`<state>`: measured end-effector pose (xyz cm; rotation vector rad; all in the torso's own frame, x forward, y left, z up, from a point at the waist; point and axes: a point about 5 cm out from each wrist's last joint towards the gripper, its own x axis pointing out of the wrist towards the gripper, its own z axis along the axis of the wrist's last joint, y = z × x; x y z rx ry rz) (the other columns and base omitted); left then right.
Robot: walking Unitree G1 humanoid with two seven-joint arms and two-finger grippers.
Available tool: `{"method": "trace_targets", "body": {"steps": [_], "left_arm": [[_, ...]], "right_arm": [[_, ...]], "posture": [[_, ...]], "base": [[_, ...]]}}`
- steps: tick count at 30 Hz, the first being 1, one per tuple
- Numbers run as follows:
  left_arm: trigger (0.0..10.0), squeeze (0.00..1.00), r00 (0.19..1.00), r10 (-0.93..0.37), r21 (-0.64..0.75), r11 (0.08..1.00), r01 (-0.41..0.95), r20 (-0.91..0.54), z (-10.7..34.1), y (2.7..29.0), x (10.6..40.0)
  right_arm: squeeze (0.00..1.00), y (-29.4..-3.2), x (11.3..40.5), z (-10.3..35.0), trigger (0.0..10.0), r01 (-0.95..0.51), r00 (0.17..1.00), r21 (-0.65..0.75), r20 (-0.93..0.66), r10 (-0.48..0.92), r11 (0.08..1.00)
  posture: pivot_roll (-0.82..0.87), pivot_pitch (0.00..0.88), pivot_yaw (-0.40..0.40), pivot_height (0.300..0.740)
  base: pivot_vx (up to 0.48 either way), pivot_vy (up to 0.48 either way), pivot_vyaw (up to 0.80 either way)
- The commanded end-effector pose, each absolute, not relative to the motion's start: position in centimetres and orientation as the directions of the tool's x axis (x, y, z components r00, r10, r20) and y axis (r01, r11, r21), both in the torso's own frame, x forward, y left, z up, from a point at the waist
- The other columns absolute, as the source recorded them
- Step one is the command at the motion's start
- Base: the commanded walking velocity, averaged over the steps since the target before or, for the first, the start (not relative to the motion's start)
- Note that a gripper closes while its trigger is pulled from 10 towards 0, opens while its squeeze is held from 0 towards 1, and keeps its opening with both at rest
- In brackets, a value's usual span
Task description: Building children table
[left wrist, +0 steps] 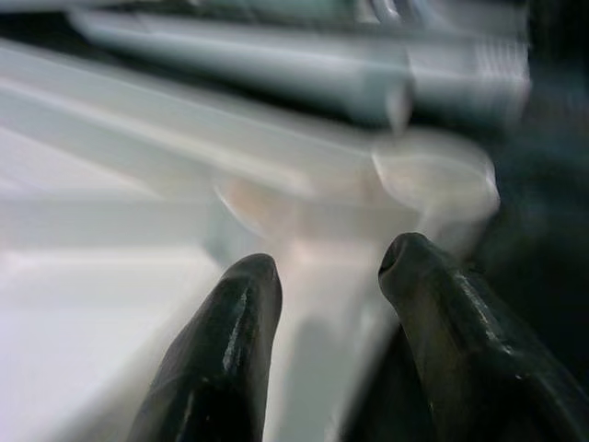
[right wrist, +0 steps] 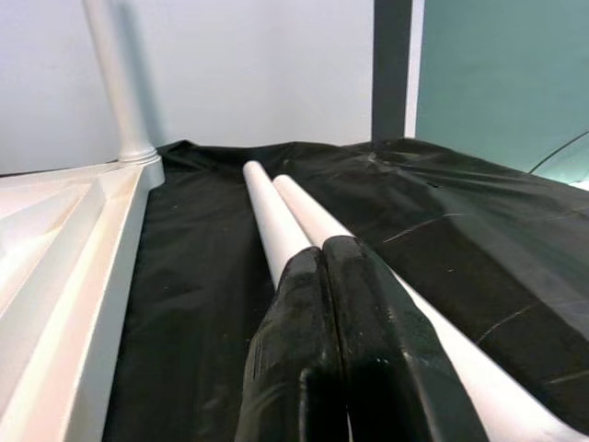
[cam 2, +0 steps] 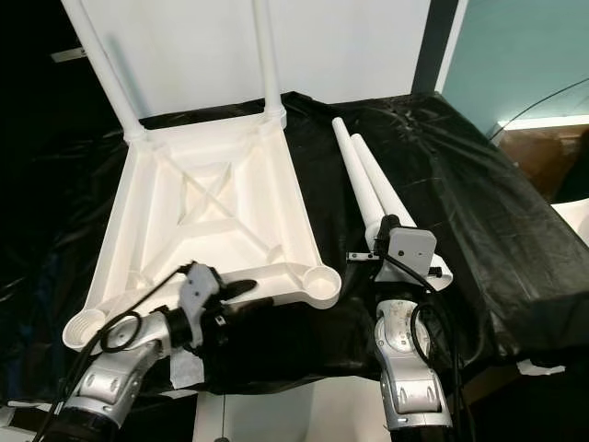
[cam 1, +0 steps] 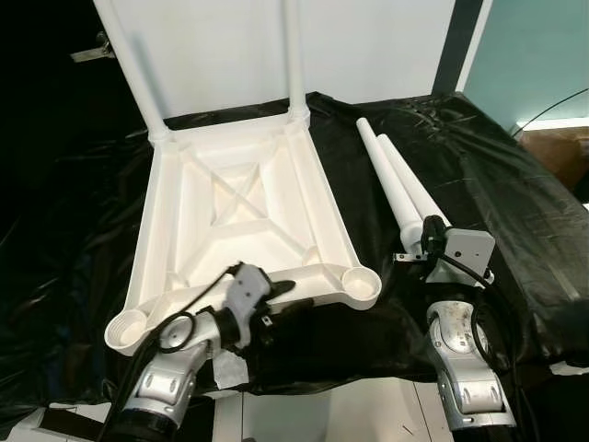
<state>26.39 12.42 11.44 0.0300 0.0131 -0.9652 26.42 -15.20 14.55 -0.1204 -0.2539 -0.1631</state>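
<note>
Eye views: upturned white table [cam 1: 241,207] on black sheet [cam 1: 515,212], two legs fitted at far corners; two loose legs [cam 1: 402,180] beside it. Left wrist: left claw [left wrist: 322,276] parted at table's near rail (blurred). Right wrist: right claw [right wrist: 324,262] pressed together, empty, over loose legs.

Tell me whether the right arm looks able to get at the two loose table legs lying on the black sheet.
Probably yes. The right end effector, fingers shut, sits just at the near ends of the two loose table legs, with nothing between them; it would need to open first.
</note>
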Motion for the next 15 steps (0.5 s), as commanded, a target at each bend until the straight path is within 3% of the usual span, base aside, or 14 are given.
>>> {"method": "trace_targets", "body": {"steps": [1, 6, 9, 11, 12, 13, 14, 15], "left_arm": [[10.0, 0.0, 0.348, -0.934, -0.024, 0.347, 0.937, 0.078, 12.9, 12.2, 25.1], [10.0, 0.0, 0.334, -0.913, -0.095, 0.32, 0.943, 0.234, 14.6, 12.4, 24.6], [10.0, 0.0, 0.385, -0.864, -0.157, 0.352, 0.923, 0.324, 15.3, 12.5, 24.8], [10.0, 0.0, 0.549, -0.762, -0.2, 0.512, 0.836, 0.343, 15.1, 12.4, 26.5], [10.0, 0.0, 0.549, -0.762, -0.2, 0.512, 0.836, 0.343, 15.1, 12.4, 26.5], [10.0, 0.0, 0.638, -0.695, -0.224, 0.599, 0.769, 0.331, 14.8, 12.1, 27.7], [10.0, 0.0, 0.638, -0.695, -0.224, 0.599, 0.769, 0.331, 14.8, 12.1, 27.7], [10.0, 0.0, 0.707, -0.633, -0.246, 0.665, 0.705, 0.314, 14.6, 11.8, 28.8]], "right_arm": [[0.0, -15.0, 26.5, 14.4, 10.0, 0.171, 0.956, -0.093, 0.255, -0.143, 0.981], [0.0, -15.0, 26.5, 14.3, 10.0, 0.169, 0.957, -0.094, 0.253, -0.141, 0.981], [0.0, -15.0, 26.3, 14.2, 10.0, 0.167, 0.959, -0.094, 0.245, -0.14, 0.981], [0.0, -14.9, 26.1, 13.7, 10.0, 0.16, 0.964, -0.096, 0.229, -0.135, 0.982], [0.0, -14.9, 26.1, 13.7, 10.0, 0.16, 0.964, -0.096, 0.229, -0.135, 0.982], [0.0, -14.8, 26.3, 13.8, 10.0, 0.153, 0.964, -0.099, 0.233, -0.127, 0.983], [0.0, -14.8, 26.3, 13.8, 10.0, 0.153, 0.964, -0.099, 0.233, -0.127, 0.983], [0.0, -14.7, 26.5, 14.1, 10.0, 0.15, 0.963, -0.102, 0.242, -0.122, 0.984]], "posture": [[-0.06, 0.027, 0.041, 0.74], [-0.06, 0.028, 0.04, 0.74], [-0.05, 0.039, 0.037, 0.74], [-0.06, 0.029, 0.032, 0.74], [-0.06, 0.029, 0.032, 0.74], [-0.06, 0.025, 0.031, 0.74], [-0.06, 0.025, 0.031, 0.74], [-0.06, 0.022, 0.033, 0.74]], "base": [[0.0, 0.0, 0.0], [0.0, 0.0, 0.0], [0.0, 0.0, 0.0], [0.0, 0.0, 0.0], [0.0, 0.0, 0.0], [0.0, 0.0, 0.0], [0.0, 0.0, 0.0], [0.0, 0.0, 0.0]]}}
